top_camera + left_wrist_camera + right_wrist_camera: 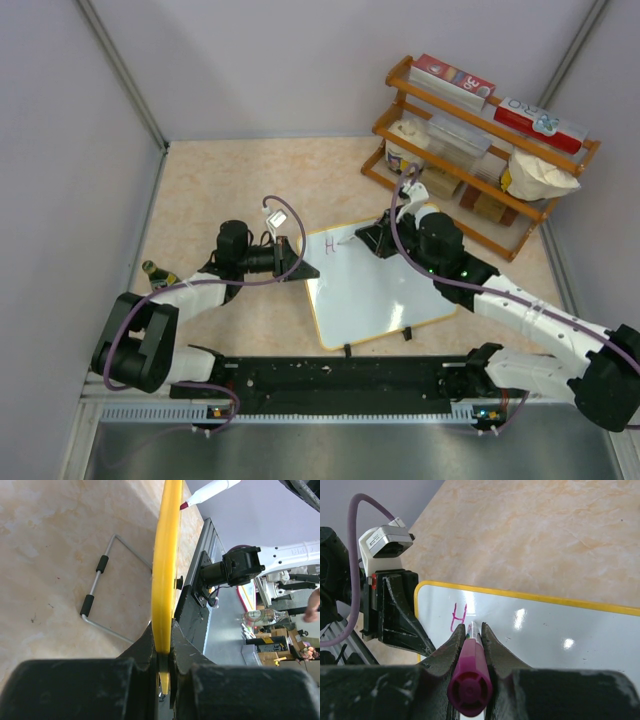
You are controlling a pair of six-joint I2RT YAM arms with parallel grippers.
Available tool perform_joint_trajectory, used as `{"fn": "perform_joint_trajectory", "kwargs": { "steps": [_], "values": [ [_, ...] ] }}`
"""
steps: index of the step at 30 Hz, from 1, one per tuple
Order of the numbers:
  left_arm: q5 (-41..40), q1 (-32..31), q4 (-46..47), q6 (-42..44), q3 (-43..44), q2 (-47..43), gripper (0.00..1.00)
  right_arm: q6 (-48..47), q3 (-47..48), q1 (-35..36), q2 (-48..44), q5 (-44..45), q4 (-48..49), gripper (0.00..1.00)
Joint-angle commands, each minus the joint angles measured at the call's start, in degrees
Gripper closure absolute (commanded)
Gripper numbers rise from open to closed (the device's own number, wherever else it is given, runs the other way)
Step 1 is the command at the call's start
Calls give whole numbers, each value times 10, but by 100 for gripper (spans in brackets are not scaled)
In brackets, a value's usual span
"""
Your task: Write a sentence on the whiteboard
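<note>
The whiteboard point(385, 290) stands at a slant on the table, white with a yellow frame, and a pink "H" point(330, 247) is written near its top left corner. My left gripper point(300, 268) is shut on the board's left edge; the left wrist view shows the yellow frame point(164, 570) pinched between the jaws point(165, 645). My right gripper point(365, 240) is shut on a pink marker point(471, 680), which points forward at the board point(545, 630) just right of the "H" point(458, 617). The marker's tip point(184, 504) sits at the board surface.
A wooden rack point(480, 150) with boxes and a white bag stands at the back right. A small bottle point(155, 270) lies at the far left by the wall. A bent wire with two black sleeves point(100, 595) lies beside the board edge. A black rail point(340, 375) runs along the near edge.
</note>
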Motion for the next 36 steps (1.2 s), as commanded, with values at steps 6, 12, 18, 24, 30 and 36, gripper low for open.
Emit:
{"fn": "perform_joint_trajectory", "kwargs": {
  "steps": [6,12,18,24,30,36],
  "values": [
    [-17,-6,-14,37,-12,9,100,2,-6,-5,4,17,23,100],
    [-18,-6,-11,36,-13,10,100,1,-1,-5,21,-23,26,100],
    [-18,-6,-11,34,-13,7,100,-4,-6,-5,20,-36,19,100],
    [-17,-6,-9,33,-13,9,100,-7,-17,-5,3,-28,4,100],
    [-18,-6,-6,30,-13,10,100,-9,-27,-5,-7,-13,1,100],
    [-19,-6,-5,29,-16,6,100,-5,-28,-5,-7,9,3,100]
  ]
}}
